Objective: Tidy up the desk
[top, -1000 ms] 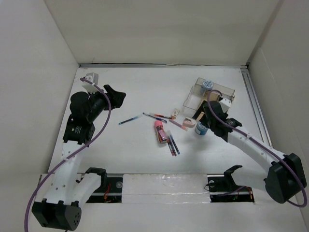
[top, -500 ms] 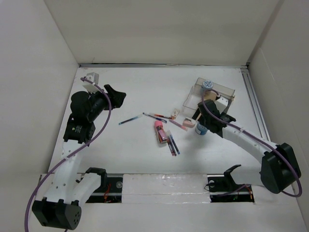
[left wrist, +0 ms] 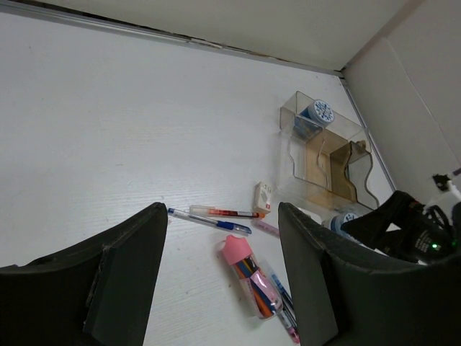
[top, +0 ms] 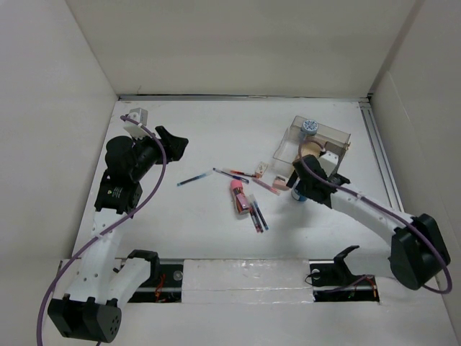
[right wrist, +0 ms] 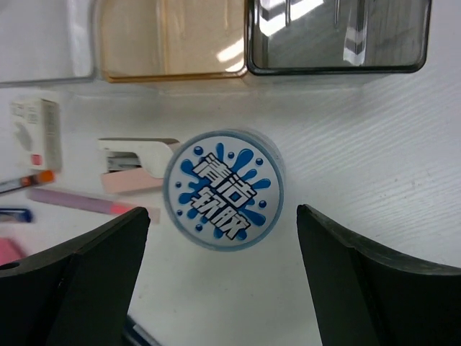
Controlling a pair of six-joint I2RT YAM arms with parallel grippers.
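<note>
The desk (top: 202, 137) is a white tabletop with scattered stationery. A round tub with a blue-and-white lid (right wrist: 223, 189) stands just in front of the clear compartmented tray (top: 311, 144). My right gripper (right wrist: 222, 223) is open and hangs right above the tub, one finger on each side, not touching it. In the top view the right gripper (top: 304, 187) hides most of the tub. My left gripper (left wrist: 220, 216) is open and empty, raised over the desk's left part (top: 173, 140). A pink pencil case (top: 240, 196) lies mid-desk.
A second blue-lidded tub (top: 310, 125) sits in the tray's far compartment. A pink-white stapler (right wrist: 137, 164), a small eraser box (right wrist: 32, 130), a purple pen (right wrist: 79, 200) and several pens (top: 230, 173) lie left of the tub. A metal rail (top: 382, 158) runs along the right edge.
My right gripper has come down a little over the blue-lidded tub. The left arm has not moved.
</note>
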